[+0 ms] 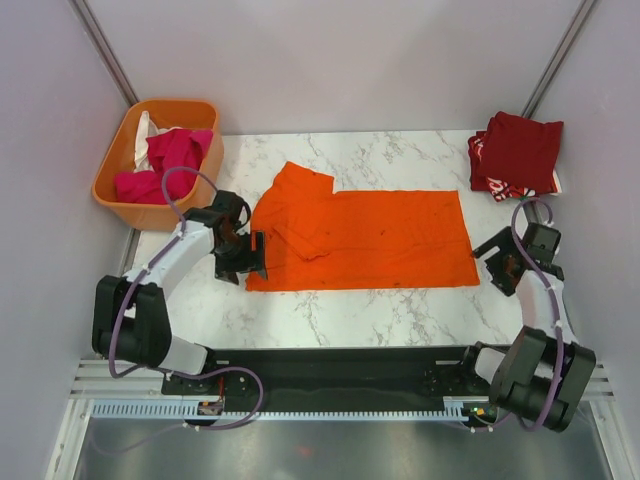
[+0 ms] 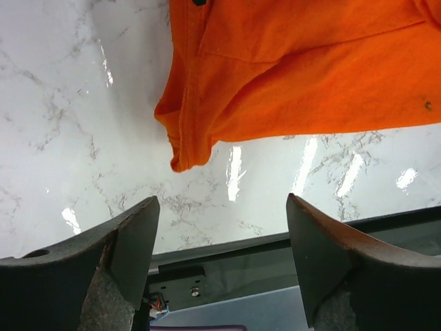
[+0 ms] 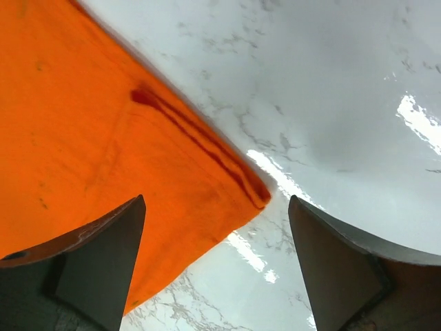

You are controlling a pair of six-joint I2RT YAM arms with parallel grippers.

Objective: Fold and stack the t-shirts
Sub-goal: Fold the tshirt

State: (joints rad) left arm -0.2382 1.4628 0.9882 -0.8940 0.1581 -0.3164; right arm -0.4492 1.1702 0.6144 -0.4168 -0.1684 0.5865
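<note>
Left end effector (image 1: 243, 255) and right end effector (image 1: 497, 260) are held spread and empty beside the part-folded orange t-shirt (image 1: 370, 240); its near corners should be pinched next.

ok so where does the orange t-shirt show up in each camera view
top external: the orange t-shirt lies spread flat in the middle of the table.
left wrist: the orange t-shirt fills the upper right, one folded edge dropping toward centre.
right wrist: the orange t-shirt covers the left side, its hemmed corner near centre.
shared landmark: the marble tabletop borders the shirt in all three.
</note>
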